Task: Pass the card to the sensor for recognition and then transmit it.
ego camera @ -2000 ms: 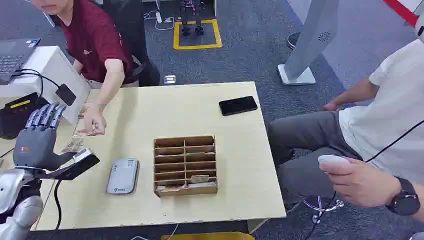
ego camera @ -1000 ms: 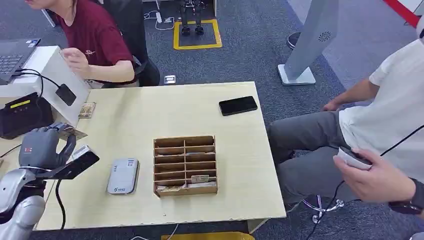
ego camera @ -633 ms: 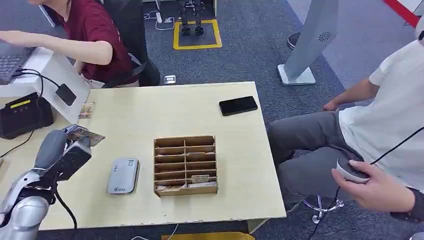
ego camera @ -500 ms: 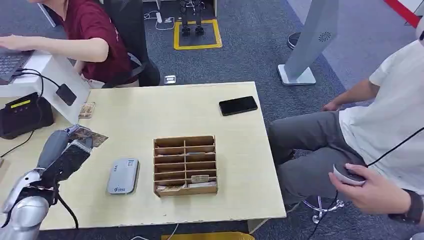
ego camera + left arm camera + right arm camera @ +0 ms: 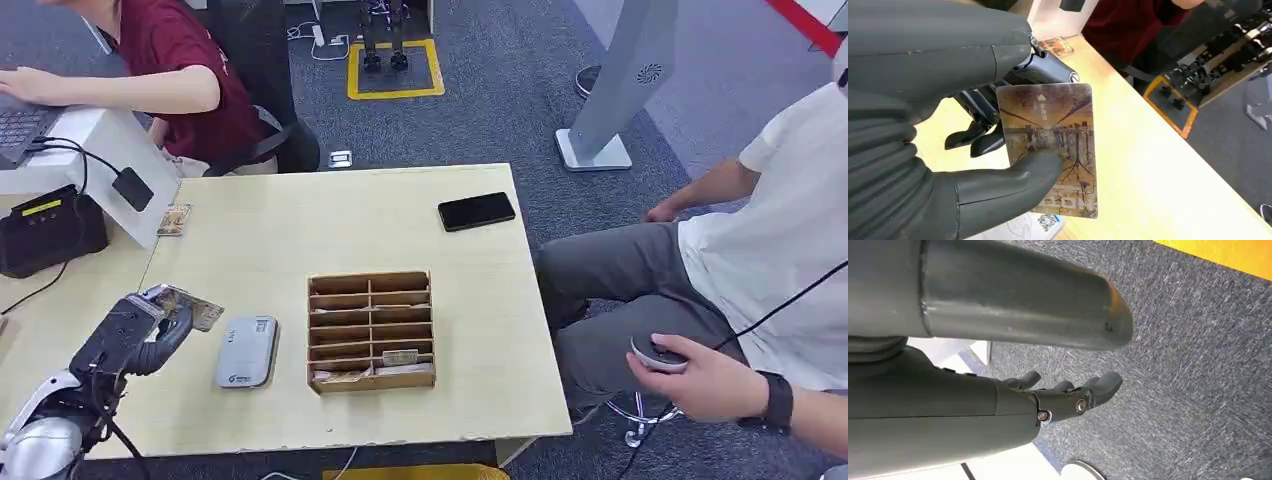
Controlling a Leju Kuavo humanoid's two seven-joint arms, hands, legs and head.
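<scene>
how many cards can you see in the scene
4, maybe more hidden: one card gripped by the left hand, one card lying at the table's far left edge, two in the wooden organizer's near slots.

A wooden sorting box [image 5: 370,330] sits on the pale table [image 5: 300,220] to the right of my left hand [image 5: 135,335]. Farther right and well beyond, a black phone [image 5: 476,211] lies flat near the table's far edge. Straight ahead of my hand stands a black terminal [image 5: 50,232] beside a white box [image 5: 110,150]. Past those, a person in a red shirt [image 5: 190,60] reaches to a laptop [image 5: 20,115]. Far to my right, a seated person in white [image 5: 770,230] holds a handheld controller.
</scene>
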